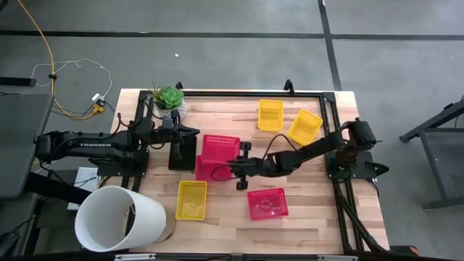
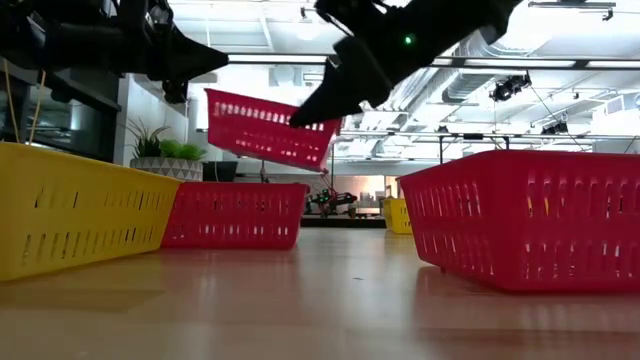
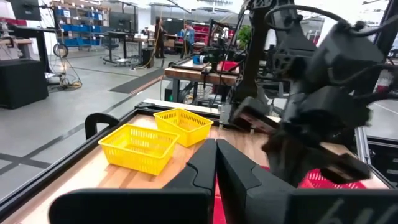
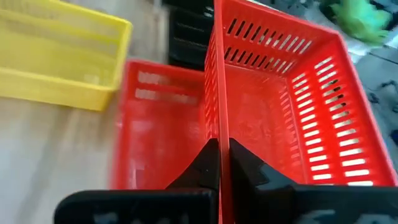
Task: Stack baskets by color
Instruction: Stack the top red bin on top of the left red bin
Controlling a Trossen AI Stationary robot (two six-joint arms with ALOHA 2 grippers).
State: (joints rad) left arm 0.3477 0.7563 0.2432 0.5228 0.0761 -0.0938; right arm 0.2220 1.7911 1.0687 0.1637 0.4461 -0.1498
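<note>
My right gripper is shut on a red basket and holds it in the air over a second red basket that rests on the table. A third red basket sits near the front, right of a yellow basket. Two more yellow baskets lie at the far right. A black basket stands left of the red ones, under my left gripper, which is shut and holds nothing. My right gripper pinches one side wall of the red basket at its rim, one finger inside the basket and one outside. The fingers come from the table's right, slanting down. The basket hangs tilted, clear of the table and of the red basket below.
A large white bucket stands upright at the front left corner. A potted green plant stands at the far left. Bare wood shows at the front right and in the middle behind the red baskets.
</note>
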